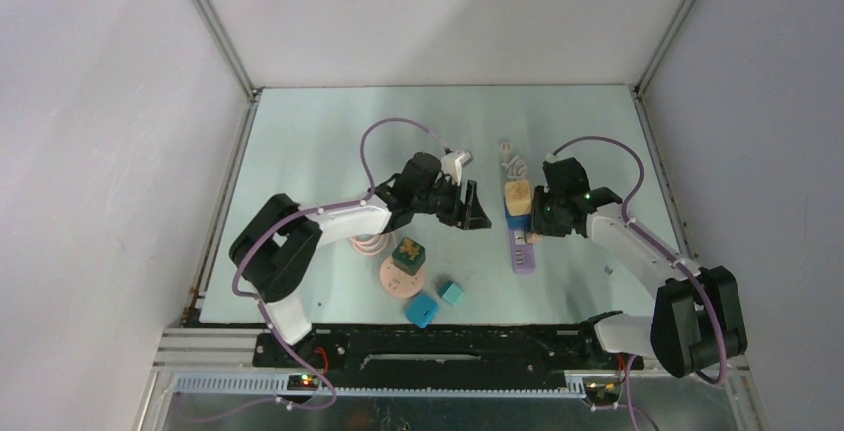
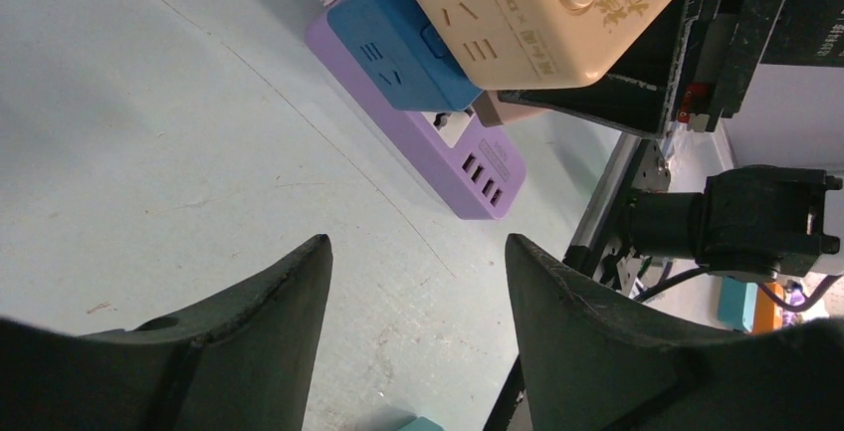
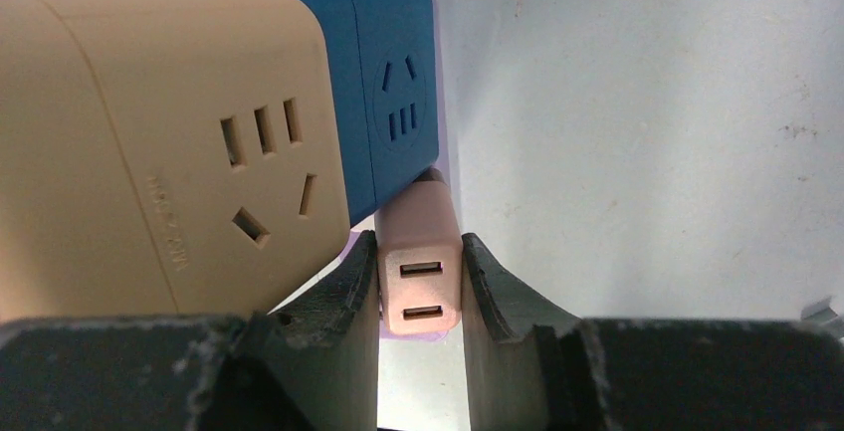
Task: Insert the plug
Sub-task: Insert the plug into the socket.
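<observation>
**Entry: plug insertion, right arm.**

Step in hand (judged): seating the plug (image 3: 420, 287) in the strip (image 2: 468, 162).

Method: keep the plug square to the strip's face and line it up with the free socket just beside the blue cube (image 3: 393, 93). Push straight and slowly. A tilt would likely jam the plug against the cube or drag the strip across the surface (image 2: 149, 152). Let go only once the body sits flush.

Right end effector (image 3: 420, 252): clenched on the plug, one finger on each flank.

Plug: between those fingers, USB ports facing the wrist camera. Its far end reaches past the fingertips and tucks under the blue cube's lower corner, touching or just beside it. The prongs are hidden, so depth in the socket cannot be told.

Blue cube, beige cube (image 3: 169, 152): stacked on the strip, beige on top, crowding the plug on one side.

Left end effector (image 2: 418, 252): released, nothing between its fingers. It hovers over bare surface near the strip, not touching it.
</observation>
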Action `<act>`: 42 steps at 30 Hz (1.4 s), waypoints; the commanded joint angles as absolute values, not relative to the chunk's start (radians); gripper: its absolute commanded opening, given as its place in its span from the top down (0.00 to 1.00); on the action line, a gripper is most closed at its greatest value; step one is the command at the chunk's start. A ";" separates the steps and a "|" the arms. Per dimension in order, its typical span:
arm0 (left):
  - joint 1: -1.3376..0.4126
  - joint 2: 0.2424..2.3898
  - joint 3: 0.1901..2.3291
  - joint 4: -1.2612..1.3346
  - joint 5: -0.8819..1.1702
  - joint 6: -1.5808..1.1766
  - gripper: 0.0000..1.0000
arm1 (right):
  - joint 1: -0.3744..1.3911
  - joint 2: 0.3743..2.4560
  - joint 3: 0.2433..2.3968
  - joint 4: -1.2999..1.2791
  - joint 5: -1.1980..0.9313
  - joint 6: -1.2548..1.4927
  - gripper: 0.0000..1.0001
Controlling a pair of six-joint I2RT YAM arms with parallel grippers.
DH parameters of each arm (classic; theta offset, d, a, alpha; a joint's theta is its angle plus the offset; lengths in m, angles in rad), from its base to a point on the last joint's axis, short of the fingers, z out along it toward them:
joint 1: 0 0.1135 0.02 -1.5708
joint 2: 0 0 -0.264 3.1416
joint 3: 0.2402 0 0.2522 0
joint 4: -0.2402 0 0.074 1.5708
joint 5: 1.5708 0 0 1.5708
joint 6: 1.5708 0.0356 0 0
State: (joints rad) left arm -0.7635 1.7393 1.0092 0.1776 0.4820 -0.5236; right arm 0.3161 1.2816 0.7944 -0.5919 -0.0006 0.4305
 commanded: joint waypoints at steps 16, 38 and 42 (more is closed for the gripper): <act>-0.769 1.766 1.102 0.174 0.495 -0.518 0.31 | 0.315 1.333 0.776 -0.670 0.012 0.400 0.70; -0.766 1.791 1.168 0.114 0.486 -0.479 0.31 | 0.242 1.119 0.804 -0.737 -0.146 0.406 0.13; -0.761 1.804 1.203 0.085 0.488 -0.460 0.31 | 0.199 1.076 0.812 -0.753 -0.194 0.396 0.11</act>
State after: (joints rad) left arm -0.7635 1.7958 1.1187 0.0990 0.4816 -0.5030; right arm 0.2337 1.1221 0.7822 -0.7326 -0.1318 0.4103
